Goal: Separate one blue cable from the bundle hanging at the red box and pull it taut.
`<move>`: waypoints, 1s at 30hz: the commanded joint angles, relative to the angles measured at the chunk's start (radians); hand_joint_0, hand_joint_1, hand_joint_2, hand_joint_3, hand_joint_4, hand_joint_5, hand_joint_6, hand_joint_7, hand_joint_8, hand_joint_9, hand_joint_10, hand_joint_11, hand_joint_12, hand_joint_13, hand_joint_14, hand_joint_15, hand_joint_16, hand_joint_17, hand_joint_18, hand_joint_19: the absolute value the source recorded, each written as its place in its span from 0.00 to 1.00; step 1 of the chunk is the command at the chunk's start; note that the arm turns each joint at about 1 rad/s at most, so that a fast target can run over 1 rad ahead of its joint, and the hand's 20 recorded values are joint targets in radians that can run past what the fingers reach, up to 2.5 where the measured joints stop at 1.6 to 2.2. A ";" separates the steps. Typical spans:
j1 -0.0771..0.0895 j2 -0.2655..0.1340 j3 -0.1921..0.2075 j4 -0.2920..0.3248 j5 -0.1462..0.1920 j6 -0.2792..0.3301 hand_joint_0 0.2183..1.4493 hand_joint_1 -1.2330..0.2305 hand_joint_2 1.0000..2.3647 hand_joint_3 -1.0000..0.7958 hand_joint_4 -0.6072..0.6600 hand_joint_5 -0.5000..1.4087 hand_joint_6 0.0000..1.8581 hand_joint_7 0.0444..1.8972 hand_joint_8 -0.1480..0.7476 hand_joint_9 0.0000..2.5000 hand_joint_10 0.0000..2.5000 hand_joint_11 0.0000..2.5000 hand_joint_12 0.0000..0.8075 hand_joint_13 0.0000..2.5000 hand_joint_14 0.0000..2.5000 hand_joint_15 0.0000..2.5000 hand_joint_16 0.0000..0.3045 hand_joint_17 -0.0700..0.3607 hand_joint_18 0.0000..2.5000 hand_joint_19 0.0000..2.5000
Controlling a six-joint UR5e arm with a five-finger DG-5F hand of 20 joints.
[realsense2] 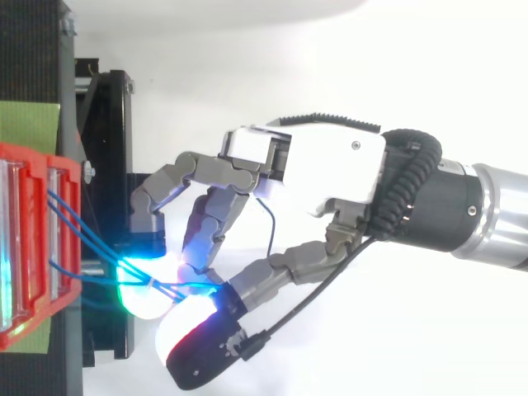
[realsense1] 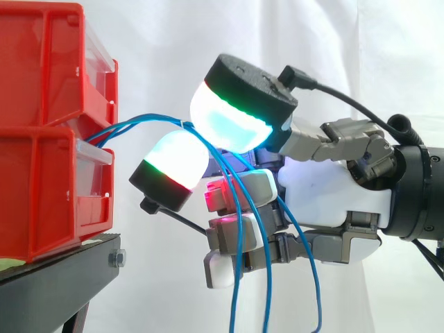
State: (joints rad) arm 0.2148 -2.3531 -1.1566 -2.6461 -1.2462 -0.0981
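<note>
Clamped hand (realsense2: 330,177) on blue cables (realsense1: 149,125), pinched between curled fingertips (realsense1: 232,114) just off red box (realsense1: 41,201), with slack draped across lower fingers; apparently gripped several, so needed one singled out before pulling

We see a black stand (realsense1: 90,270) carrying stacked red bins (realsense1: 41,194); beneath the bins, a green sheet (realsense2: 29,124) lies on the stand.
</note>
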 commanded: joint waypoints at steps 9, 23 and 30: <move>0.000 0.000 0.000 0.005 -0.001 0.000 0.34 0.35 0.01 0.35 0.55 0.19 0.49 0.55 0.58 0.52 0.01 0.52 0.47 0.50 0.01 0.39 0.15 0.41 0.37 0.30; -0.003 -0.002 0.000 0.000 -0.001 0.000 0.47 0.23 0.00 0.28 0.47 0.17 0.52 0.59 0.54 0.49 0.01 0.52 0.44 0.47 0.01 0.39 0.15 0.40 0.36 0.28; -0.003 0.000 0.000 0.000 -0.002 0.000 0.29 0.29 0.00 0.28 0.54 0.18 0.51 0.53 0.57 0.51 0.01 0.52 0.46 0.48 0.01 0.40 0.15 0.41 0.37 0.30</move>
State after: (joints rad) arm 0.2120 -2.3543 -1.1567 -2.6460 -1.2483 -0.0982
